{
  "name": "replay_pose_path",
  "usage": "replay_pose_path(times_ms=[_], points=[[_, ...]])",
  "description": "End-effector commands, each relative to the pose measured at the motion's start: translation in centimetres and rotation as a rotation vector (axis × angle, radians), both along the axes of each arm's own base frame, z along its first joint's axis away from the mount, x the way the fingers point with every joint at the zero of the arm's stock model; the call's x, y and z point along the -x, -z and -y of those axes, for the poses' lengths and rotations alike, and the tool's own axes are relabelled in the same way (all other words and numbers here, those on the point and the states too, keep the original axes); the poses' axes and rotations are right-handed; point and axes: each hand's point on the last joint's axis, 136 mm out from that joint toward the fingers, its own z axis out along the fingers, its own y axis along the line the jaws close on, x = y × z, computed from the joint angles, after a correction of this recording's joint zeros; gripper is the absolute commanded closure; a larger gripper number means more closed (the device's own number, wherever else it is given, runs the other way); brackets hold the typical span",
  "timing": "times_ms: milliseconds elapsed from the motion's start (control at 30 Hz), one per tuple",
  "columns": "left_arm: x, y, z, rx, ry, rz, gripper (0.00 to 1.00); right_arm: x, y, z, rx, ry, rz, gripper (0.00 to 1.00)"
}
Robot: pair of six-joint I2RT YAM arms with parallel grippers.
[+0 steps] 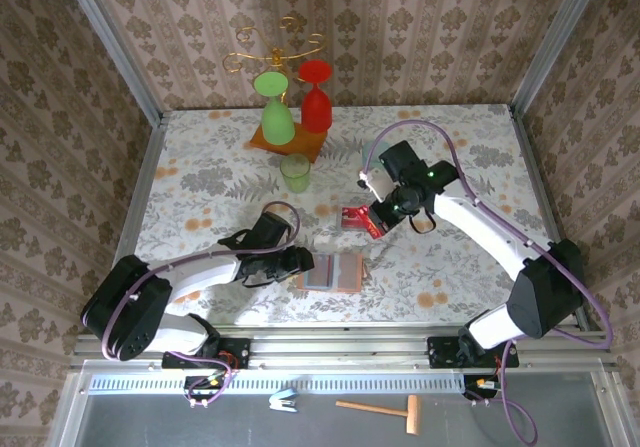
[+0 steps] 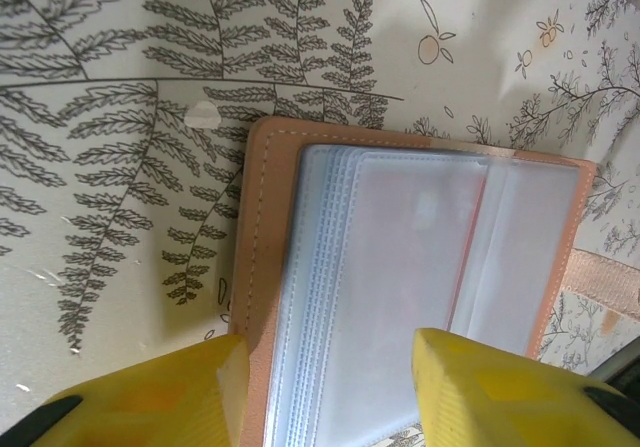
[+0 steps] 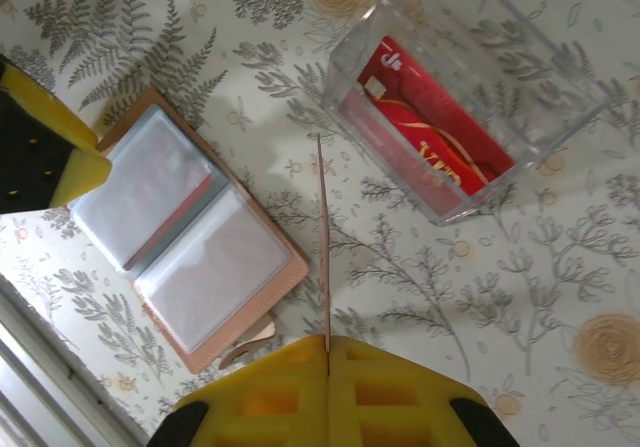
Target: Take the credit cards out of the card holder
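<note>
A card (image 3: 322, 247) is gripped edge-on by the closed right pincer (image 3: 327, 342), beside the clear box (image 3: 545, 67); released early, it could be dropped outside. The open card holder (image 3: 190, 232) lies on the table (image 3: 560, 227), its left end under the parted left pincer (image 2: 330, 352).

In the left wrist view the card holder (image 2: 400, 267) runs off the bottom edge, its near corners behind the left gripper's (image 2: 330, 347) yellow fingers (image 2: 160, 397). From the right wrist, the thin card (image 3: 322, 237) pinched in the right gripper (image 3: 327, 345) shows edge-on, its face unseen. The red credit cards (image 3: 430, 132) show plainly behind the clear box (image 3: 560, 97) wall, the front one's VIP print readable. From above, near the table's (image 1: 200, 147) near edge, the holder's sleeves are too small to make out.
</note>
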Motion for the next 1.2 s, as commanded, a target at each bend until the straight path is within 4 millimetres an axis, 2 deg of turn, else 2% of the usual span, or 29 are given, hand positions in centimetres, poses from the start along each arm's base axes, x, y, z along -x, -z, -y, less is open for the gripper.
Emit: replay_pose_path(times_ms=[0,333,600,900,1167], points=[[0.6,0.6,0.4,0.028,0.008,-0.03,0.53,0.0,0.1,0.4,0.038,-0.072,-0.014,1.0],[0.8,0.9,0.5,0.049,-0.005,-0.04,0.54,-0.4,1.1,0.1,0.103,-0.312,-0.001,1.0],[0.1,-0.7,0.5,0.056,-0.013,0.004,0.53,-2.1,1.5,-0.2,0.185,-0.47,-0.023,1.0],[-0.3,-2.1,-2.0,0.015,-0.059,0.06,0.52,-4.5,1.8,-1.0,0.24,-0.617,-0.035,1.0],[-0.6,-2.4,-3.9,0.034,-0.134,0.075,0.52,-6.4,3.1,-1.3,0.287,-0.681,-0.071,1.0]])
